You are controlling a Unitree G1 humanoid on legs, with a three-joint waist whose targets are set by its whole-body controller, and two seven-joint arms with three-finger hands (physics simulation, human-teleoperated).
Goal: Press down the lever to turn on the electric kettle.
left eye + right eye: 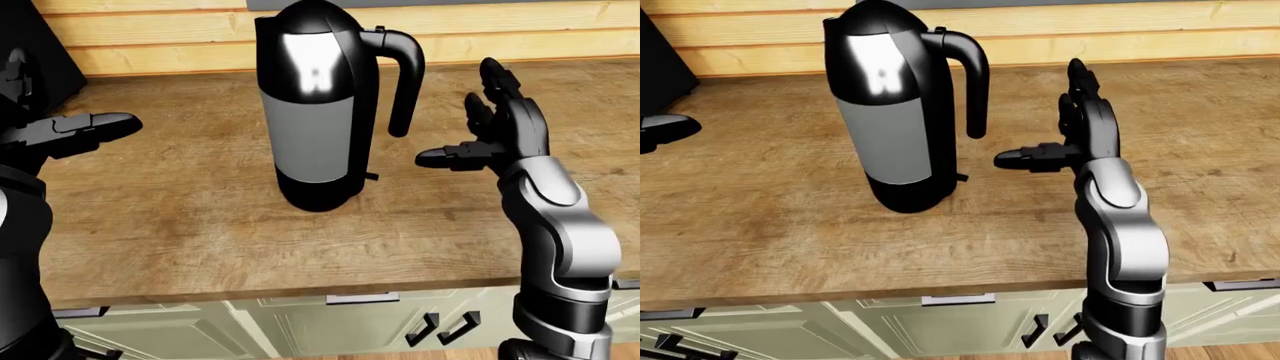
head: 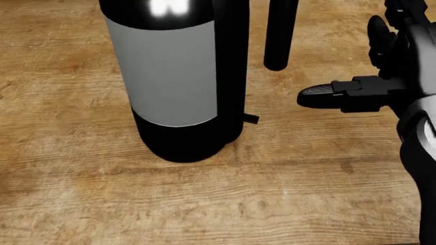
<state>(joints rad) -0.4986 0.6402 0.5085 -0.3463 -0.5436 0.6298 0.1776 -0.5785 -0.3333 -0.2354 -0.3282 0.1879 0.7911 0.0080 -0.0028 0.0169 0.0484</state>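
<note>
Left-eye view: electric kettle [image 1: 320,112], black with a grey band, stands upright on the wooden desk [image 1: 200,232], handle [image 1: 403,75] on its right side. Small black lever [image 1: 371,177] sticks out low on the kettle, just above the base, on the handle side. Right hand [image 1: 490,135] hovers to the right of the kettle, apart from it, fingers [image 1: 445,157] spread wide, holding nothing; one points left toward the kettle, the others point up. Lever sits left of and a bit below that pointing fingertip, clear gap between. Left hand [image 1: 75,131] is at the left edge, well left of the kettle, one finger stretched toward it; its other fingers are hidden, so cannot tell if it is open or closed. Wood plank wall [image 1: 500,30] behind, pale green cabinet doors [image 1: 330,326] under the desk edge.

Head view: close on the kettle's lower body, lever at [image 2: 251,119]. Right hand's pointing finger comes in from the right, level above the lever, not touching kettle or handle.

Right-eye view: same layout, kettle further left, right hand near the handle's lower end, gap visible. Only a dark tip of the left hand shows at the left edge.
</note>
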